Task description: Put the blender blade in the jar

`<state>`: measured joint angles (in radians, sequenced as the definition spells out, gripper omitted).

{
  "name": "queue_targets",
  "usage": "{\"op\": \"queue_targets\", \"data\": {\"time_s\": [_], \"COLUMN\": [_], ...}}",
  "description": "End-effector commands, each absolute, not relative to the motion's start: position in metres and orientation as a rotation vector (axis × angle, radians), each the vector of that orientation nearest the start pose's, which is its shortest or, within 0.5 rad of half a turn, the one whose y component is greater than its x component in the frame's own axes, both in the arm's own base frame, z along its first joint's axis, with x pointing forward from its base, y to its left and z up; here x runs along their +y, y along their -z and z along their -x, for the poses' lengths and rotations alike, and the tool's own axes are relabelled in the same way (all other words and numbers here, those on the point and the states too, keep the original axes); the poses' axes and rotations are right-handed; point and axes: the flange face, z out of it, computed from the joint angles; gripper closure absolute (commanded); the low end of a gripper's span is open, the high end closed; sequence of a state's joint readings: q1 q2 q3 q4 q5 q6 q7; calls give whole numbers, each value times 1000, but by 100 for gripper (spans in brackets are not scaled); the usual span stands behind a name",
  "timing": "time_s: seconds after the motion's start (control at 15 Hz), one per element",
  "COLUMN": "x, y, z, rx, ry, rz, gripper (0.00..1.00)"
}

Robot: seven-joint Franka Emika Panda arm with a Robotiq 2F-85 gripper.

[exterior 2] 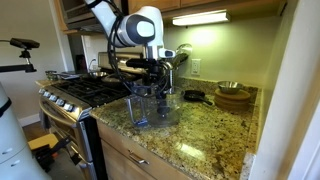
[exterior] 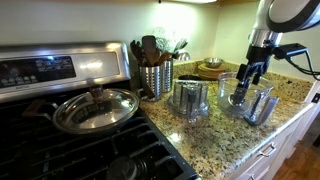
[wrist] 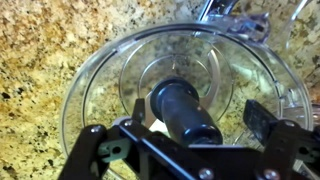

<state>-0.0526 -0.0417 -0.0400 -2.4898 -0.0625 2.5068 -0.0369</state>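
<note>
A speckled granite kitchen surface [exterior: 205, 140] beside a gas stove [exterior: 60, 150], where a lidded steel pan [exterior: 95, 108] sits on a burner. In an exterior view, a steel utensil holder [exterior: 153, 78] full of dark tools stands by the stove, with a silvery ribbed cylinder [exterior: 190, 99] just in front of it and stacked wooden boards [exterior: 211, 68] further back. The clear jar [exterior: 252, 103] stands near the surface's front edge, beside the ribbed cylinder.

In the wrist view, the blender blade [wrist: 186, 108] stands upright at the centre of the jar's floor. The gripper [wrist: 178, 128] hangs directly above it, its fingers [wrist: 262, 122] spread wide, one on each side of the dark spindle, clear of it.
</note>
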Motion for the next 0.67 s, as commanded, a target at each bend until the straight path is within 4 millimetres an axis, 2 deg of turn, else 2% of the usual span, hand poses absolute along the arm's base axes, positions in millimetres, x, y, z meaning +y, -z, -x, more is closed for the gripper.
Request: {"op": "queue_targets", "data": {"time_s": [0.0,0.6], "x": [-41,-22], "y": [-324,-380], "z": [-450,-441], "rx": [13,57], "ry": [154,258], "rz": [3218,3194], "gripper": [0,0]}}
